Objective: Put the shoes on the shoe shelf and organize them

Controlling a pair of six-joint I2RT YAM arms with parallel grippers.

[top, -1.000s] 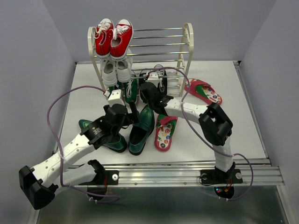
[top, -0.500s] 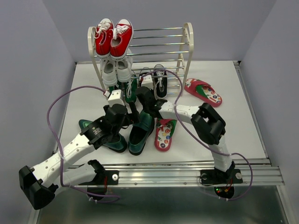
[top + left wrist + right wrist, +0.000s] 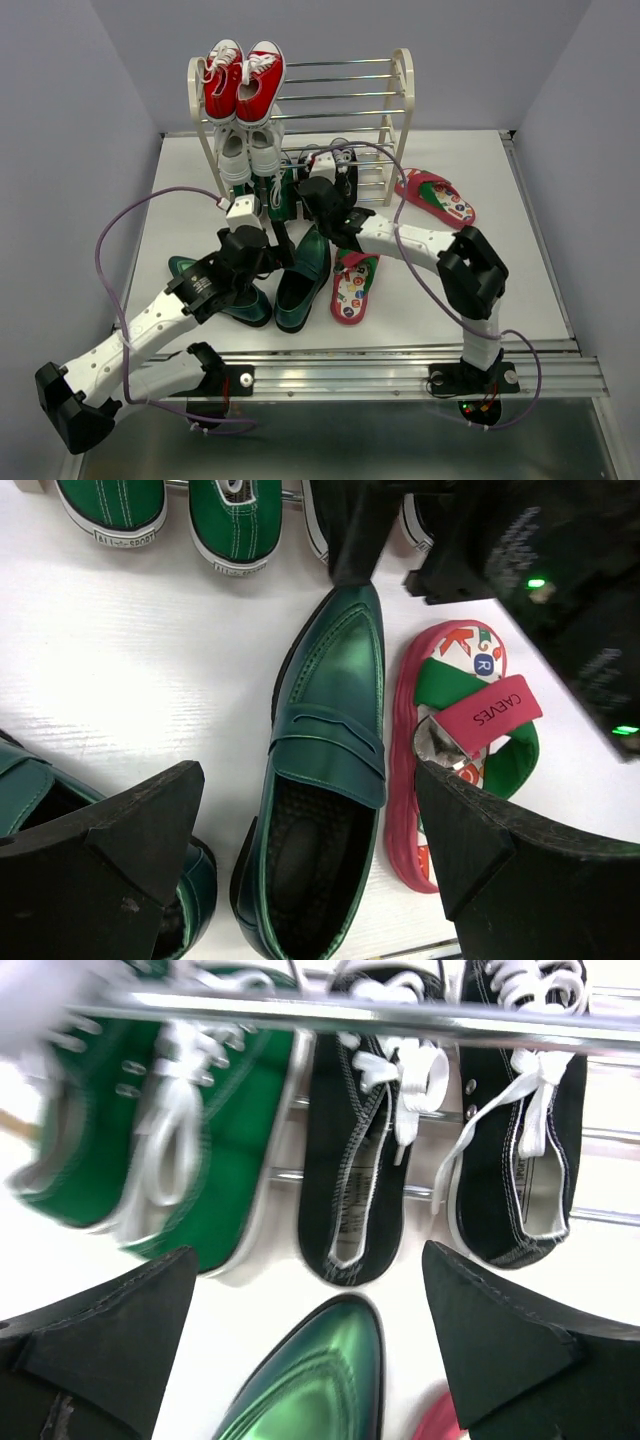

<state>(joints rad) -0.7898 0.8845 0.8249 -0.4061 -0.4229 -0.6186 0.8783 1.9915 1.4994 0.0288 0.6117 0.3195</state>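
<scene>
The shoe shelf (image 3: 400, 90) stands at the back of the table. Two black sneakers (image 3: 365, 1160) with white laces lie side by side on its bottom rods (image 3: 340, 165). My right gripper (image 3: 310, 1330) hangs open just in front of them, holding nothing (image 3: 312, 198). One dark green loafer (image 3: 325, 780) lies on the table, its toe toward the shelf (image 3: 300, 285). My left gripper (image 3: 308, 780) is open above it (image 3: 275, 245). The second loafer (image 3: 190, 270) lies partly under the left arm. One red flip-flop (image 3: 460, 740) (image 3: 352, 285) lies right of the loafer. The other flip-flop (image 3: 435, 195) lies right of the shelf.
Red sneakers (image 3: 240, 80) sit on the top tier and white sneakers (image 3: 250, 150) on the tier below. Green sneakers (image 3: 200, 1140) fill the bottom tier's left side. The two arms nearly meet in front of the shelf. A metal rail (image 3: 400, 355) runs along the near edge.
My right gripper has opened. Its arm swung left and then back to the right in front of the black sneakers. The left arm has barely moved.
</scene>
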